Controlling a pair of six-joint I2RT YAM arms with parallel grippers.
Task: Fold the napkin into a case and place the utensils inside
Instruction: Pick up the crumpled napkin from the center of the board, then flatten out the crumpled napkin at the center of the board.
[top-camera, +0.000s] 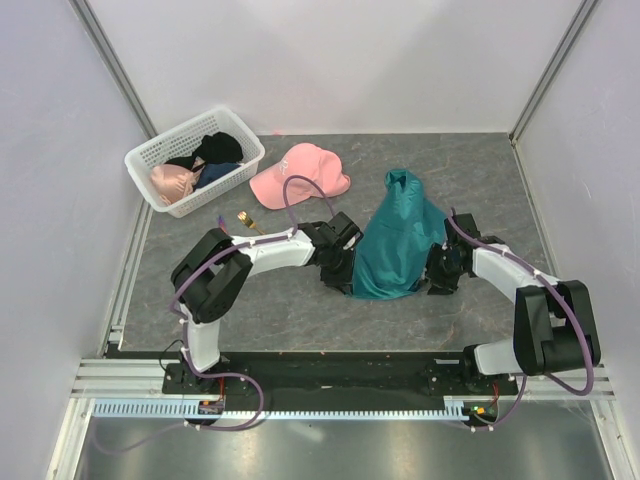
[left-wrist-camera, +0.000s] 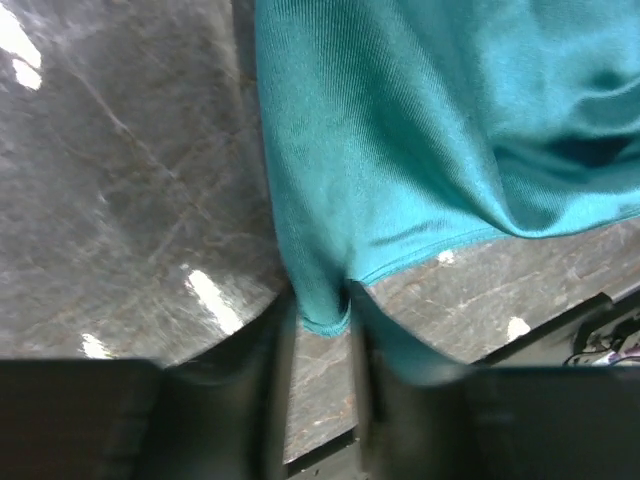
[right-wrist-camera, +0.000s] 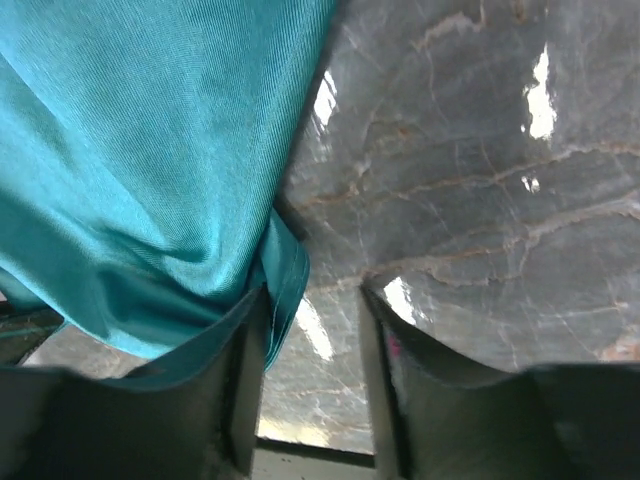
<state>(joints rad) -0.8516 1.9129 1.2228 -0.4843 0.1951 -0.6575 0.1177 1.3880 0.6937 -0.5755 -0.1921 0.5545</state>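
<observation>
The napkin (top-camera: 398, 240) lies in a loose, rumpled heap right of centre in the top view, bunched to a peak at its upper end and spreading wider toward the bottom of the frame. Its lower left edge meets the left gripper (top-camera: 345, 270) and its lower right edge meets the right gripper (top-camera: 437, 272), so the cloth sits between the two. In the left wrist view a hemmed corner of the napkin (left-wrist-camera: 420, 130) hangs down between the left gripper's (left-wrist-camera: 320, 320) fingers (left-wrist-camera: 275, 390), which stand a narrow gap apart. I cannot tell whether they pinch the corner. In the right wrist view the napkin (right-wrist-camera: 140, 160) fills the upper left. A fold of it rests against the inner side of the left-hand finger (right-wrist-camera: 245, 380) of the right gripper (right-wrist-camera: 315, 300), whose jaws stand apart with bare table showing between them, clamping nothing. Further out in the top view, the fork (top-camera: 244, 220) lies on the table (top-camera: 250, 300) left of centre, well apart from the napkin. A pink cap (top-camera: 300, 175) sits above it, and a white basket (top-camera: 150, 150) holding dark and pink items stands in the upper left.
</observation>
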